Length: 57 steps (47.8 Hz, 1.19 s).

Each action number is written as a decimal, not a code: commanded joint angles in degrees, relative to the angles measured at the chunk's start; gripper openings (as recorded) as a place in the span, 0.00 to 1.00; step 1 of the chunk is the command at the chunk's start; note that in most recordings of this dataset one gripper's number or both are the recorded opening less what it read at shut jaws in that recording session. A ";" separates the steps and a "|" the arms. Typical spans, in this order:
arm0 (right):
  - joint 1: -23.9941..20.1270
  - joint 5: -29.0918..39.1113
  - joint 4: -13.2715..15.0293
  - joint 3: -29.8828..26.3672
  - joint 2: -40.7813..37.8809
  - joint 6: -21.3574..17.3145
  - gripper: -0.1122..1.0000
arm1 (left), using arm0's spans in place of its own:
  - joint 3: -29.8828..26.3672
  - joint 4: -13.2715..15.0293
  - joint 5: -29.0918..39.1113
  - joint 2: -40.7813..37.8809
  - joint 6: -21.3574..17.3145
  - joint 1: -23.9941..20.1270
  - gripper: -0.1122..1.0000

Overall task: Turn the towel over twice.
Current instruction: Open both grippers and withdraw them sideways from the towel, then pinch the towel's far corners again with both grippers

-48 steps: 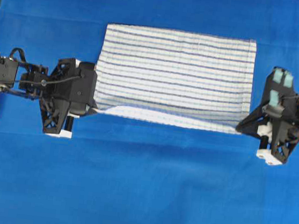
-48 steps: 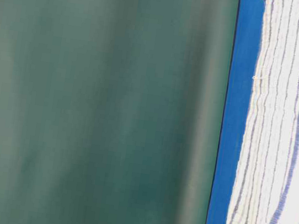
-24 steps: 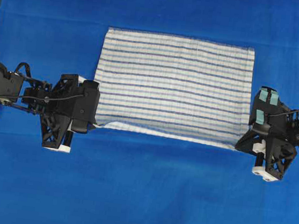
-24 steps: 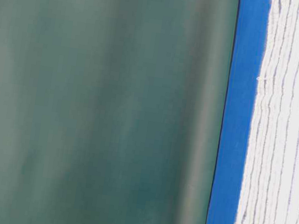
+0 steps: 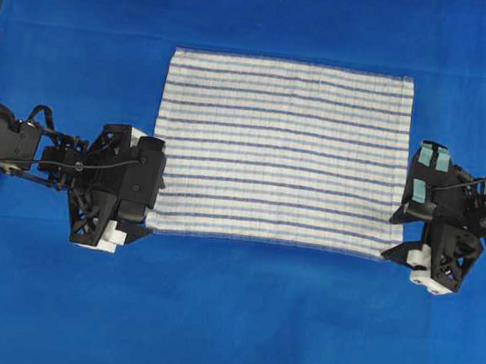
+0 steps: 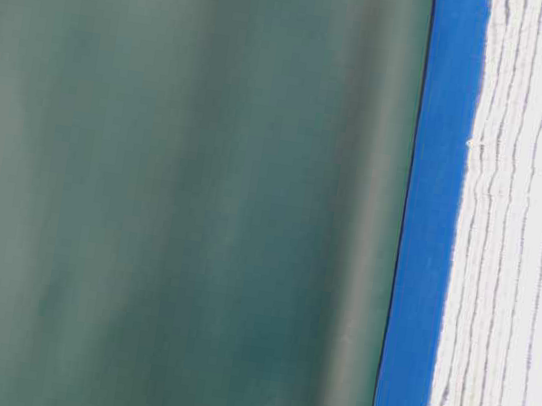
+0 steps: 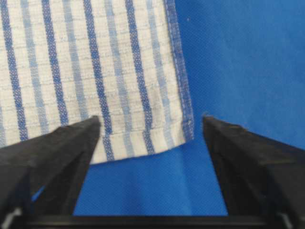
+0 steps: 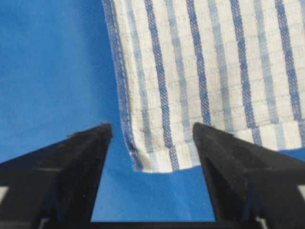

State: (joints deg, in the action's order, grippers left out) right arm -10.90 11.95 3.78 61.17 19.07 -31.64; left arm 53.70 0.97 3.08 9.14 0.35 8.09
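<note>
Overhead: towel (image 5: 280, 151) lies spread flat on the blue desk covering (image 5: 227, 321), between the two grippers. Left gripper (image 5: 144, 215) sits at the towel's near left corner, right gripper (image 5: 397, 235) at its near right corner.

Table-level: towel (image 6: 523, 239) flat on the covering (image 6: 427, 225); green backdrop (image 6: 172, 189) behind.

Left wrist: fingers (image 7: 57, 148) spread wide, holding nothing; towel corner (image 7: 95, 71) lies on the covering between and just ahead of them.

Right wrist: fingers (image 8: 71, 162) spread wide, holding nothing; towel corner (image 8: 205, 71) lies between their tips, one hem slightly curled.
</note>
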 commanded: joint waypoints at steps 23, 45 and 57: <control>9.67 6.15 13.45 -3.08 16.87 0.53 0.65 | -1.93 0.09 3.52 12.39 -1.49 -10.99 0.82; 24.43 6.50 22.85 -2.02 26.02 0.53 0.65 | -1.67 0.09 1.05 18.98 -6.33 -21.27 0.82; 26.37 6.50 22.85 -2.02 22.06 0.53 0.65 | -1.67 0.09 0.97 18.37 -6.86 -22.32 0.82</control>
State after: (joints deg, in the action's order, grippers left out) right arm 14.68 18.63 26.46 59.68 42.10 -31.20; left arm 52.73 0.97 4.66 27.42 -6.50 -13.54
